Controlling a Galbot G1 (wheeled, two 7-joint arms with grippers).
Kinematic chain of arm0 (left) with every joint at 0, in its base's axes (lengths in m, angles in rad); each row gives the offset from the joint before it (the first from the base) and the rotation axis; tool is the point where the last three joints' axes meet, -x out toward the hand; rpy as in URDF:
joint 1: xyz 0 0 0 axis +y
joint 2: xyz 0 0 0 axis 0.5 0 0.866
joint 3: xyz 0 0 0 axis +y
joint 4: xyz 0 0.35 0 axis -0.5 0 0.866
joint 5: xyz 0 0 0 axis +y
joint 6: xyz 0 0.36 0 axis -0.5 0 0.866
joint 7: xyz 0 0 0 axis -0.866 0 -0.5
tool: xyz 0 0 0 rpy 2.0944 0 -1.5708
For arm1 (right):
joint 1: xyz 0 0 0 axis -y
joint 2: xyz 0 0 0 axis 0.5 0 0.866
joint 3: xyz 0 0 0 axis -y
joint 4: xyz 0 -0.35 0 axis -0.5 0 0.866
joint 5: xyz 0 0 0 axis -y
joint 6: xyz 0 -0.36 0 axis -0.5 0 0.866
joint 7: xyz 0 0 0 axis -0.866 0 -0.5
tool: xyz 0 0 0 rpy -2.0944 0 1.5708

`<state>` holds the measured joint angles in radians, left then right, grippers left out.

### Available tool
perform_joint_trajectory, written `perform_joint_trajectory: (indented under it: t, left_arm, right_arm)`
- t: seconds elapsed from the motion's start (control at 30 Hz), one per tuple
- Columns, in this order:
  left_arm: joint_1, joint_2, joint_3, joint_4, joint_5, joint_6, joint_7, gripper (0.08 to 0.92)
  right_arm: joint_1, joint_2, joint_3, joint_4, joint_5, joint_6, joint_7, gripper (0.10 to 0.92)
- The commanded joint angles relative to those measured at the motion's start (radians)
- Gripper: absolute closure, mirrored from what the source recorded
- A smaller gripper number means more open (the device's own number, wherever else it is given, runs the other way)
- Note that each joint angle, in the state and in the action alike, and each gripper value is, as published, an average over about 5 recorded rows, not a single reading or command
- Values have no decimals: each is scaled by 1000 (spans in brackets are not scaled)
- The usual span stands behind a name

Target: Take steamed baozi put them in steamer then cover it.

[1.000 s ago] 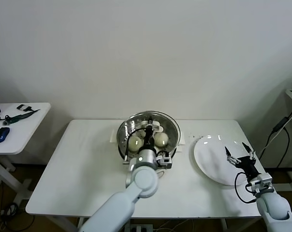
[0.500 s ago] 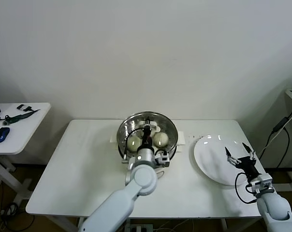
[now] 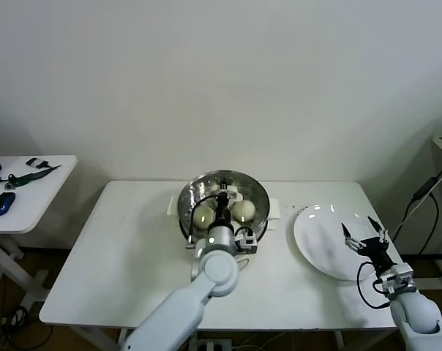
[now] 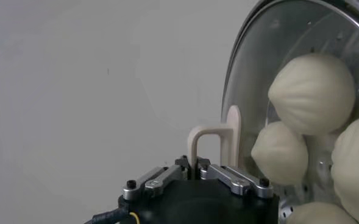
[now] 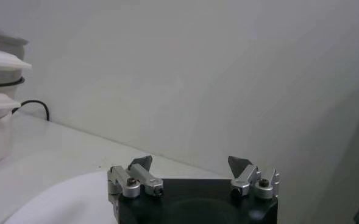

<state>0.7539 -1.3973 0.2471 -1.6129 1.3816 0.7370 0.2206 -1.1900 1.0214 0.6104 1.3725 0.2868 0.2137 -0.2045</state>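
Note:
The steamer [image 3: 271, 212] stands at the back middle of the white table. Several cream-white baozi [image 3: 203, 215] lie inside it and show through the glass in the left wrist view [image 4: 313, 91]. The clear glass cover [image 3: 243, 186] lies over the steamer's mouth; whether it rests fully on the rim I cannot tell. My left gripper [image 3: 222, 200] is shut on the cover's white bar handle [image 4: 218, 137], its jaws pinching the handle's post [image 4: 195, 165]. My right gripper [image 3: 364, 237] hangs open and empty over the white plate [image 3: 316, 245], also in the right wrist view [image 5: 190, 163].
The flat white plate [image 5: 57, 198] lies at the table's right side with nothing on it. A small side table [image 3: 31, 197] with a blue mouse [image 3: 1, 204] stands to the left. A black cable [image 3: 424, 191] hangs at the far right.
My left gripper has carried the cover a little to the left and lower over the steamer. The right arm has hardly moved.

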Motion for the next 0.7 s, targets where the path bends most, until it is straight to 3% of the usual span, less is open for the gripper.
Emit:
perform_joint_trajectory:
  t: [0.03,0.3,0.7]
  left_arm:
    - [7,-6,-2,2,-15,28,4,851]
    - [19,15,0,-48,-30,35,18,824]
    - [68,109,-2,-242,-60,45,44,491]
  right_arm:
    - [1,0,0,0,-5,0,-2,203]
    - [2,0,-1,-1,-10,-1,-5,203]
    - [-4,4,0,31,-39,-64,-5,203]
